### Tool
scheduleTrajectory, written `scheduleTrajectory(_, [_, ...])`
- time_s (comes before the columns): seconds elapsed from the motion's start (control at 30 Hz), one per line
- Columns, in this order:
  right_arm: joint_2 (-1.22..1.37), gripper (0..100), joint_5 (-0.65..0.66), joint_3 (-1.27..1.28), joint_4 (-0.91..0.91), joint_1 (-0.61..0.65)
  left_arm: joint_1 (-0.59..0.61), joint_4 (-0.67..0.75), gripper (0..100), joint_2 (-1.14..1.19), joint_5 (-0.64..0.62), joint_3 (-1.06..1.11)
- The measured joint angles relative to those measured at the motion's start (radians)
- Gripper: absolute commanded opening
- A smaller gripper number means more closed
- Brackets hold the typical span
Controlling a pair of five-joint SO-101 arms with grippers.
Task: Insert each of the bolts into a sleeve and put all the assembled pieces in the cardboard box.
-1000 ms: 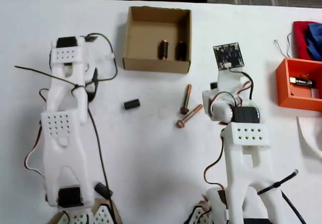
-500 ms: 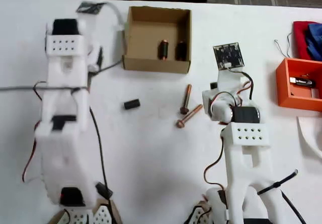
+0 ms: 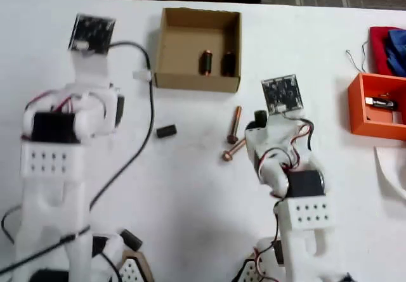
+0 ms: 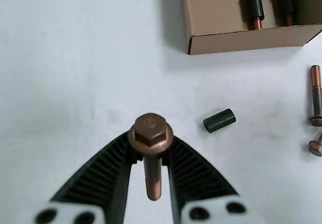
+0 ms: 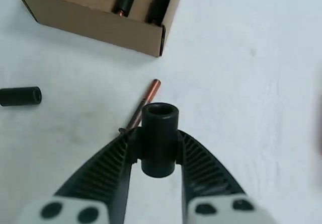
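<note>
I saw my left jaws clamped on a bolt (image 4: 150, 148), head outward, and my right jaws clamped on a sleeve (image 5: 159, 138), with a loose sleeve (image 4: 219, 121), two loose bolts (image 3: 235, 125) and the box (image 4: 251, 39) on the counter (image 3: 190, 199) beyond both jaws' tips.

White table (image 3: 190, 199) with loose parts.
On it lie a cardboard box (image 3: 196, 82), a black sleeve (image 3: 166, 130), two copper bolts (image 3: 235, 125) (image 3: 229, 153) close together, and an orange bin (image 3: 374, 127).

Orange bin (image 3: 371, 125) beside red cloth (image 3: 378, 46), on white table (image 3: 190, 199)
</note>
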State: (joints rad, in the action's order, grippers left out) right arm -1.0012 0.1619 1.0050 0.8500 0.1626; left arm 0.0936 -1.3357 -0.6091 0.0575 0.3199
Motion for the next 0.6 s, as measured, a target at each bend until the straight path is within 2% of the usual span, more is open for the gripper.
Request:
scheduleTrajectory(0.2, [-0.143, 9.8, 0.000, 0.023, -0.029, 0.015, -0.003, 0.100, 3, -0.196, 0.000, 0.196])
scheduleTrajectory(0.27, [-0.170, 7.1, 0.000, 0.054, -0.044, 0.020, 0.000, 0.170, 3, -0.265, 0.000, 0.261])
scheduleTrajectory(0.3, [-0.184, 2.5, -0.003, 0.069, -0.063, 0.020, 0.000, 0.209, 3, -0.299, 0.000, 0.295])
scheduleTrajectory(0.47, [-0.258, 2.2, -0.014, 0.147, -0.213, 0.029, -0.003, 0.497, 3, -0.488, -0.006, 0.522])
scheduleTrajectory(0.6, [-0.318, 2.2, -0.121, 0.192, -0.292, 0.081, -0.003, 0.790, 3, -0.635, -0.135, 0.723])
